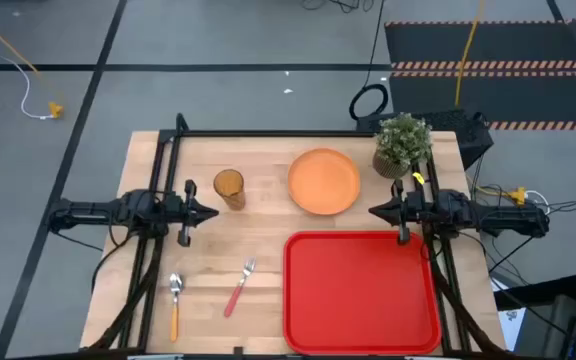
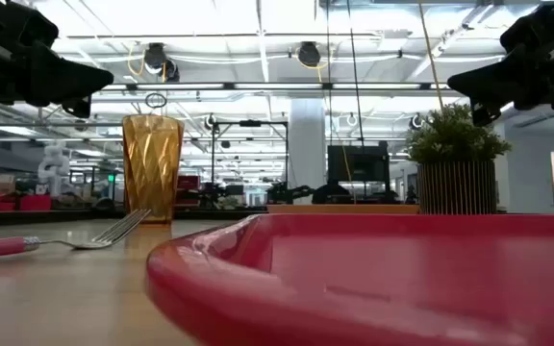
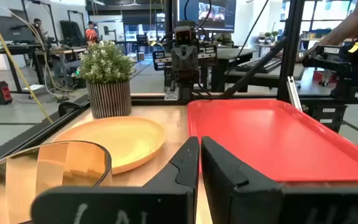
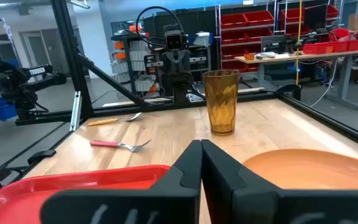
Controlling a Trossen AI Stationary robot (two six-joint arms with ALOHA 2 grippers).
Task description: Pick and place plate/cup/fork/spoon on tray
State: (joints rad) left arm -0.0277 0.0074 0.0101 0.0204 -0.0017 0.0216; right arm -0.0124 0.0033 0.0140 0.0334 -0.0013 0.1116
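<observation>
both claws are closed and empty; the cup (image 1: 229, 187) stands just beside the left claw (image 1: 211, 211), probably nearer it than the plate (image 1: 324, 181) is to the right claw (image 1: 375, 211).

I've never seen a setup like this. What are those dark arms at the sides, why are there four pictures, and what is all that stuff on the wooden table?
This is a robot with two dark arms, each ending in a two-finger gripper. One picture looks straight down from above, one looks level across the tabletop, and two come from cameras on the arms' wrists.

From above, the left gripper sits at the table's left side and the right gripper at its right. Both are shut and hold nothing.

On the wooden table lie a large empty bright red plastic tray, a round flat orange plate, an upright translucent amber plastic cup, a fork with a pink-red handle and a spoon with an orange handle. The small potted green plant stands near the right arm.
</observation>
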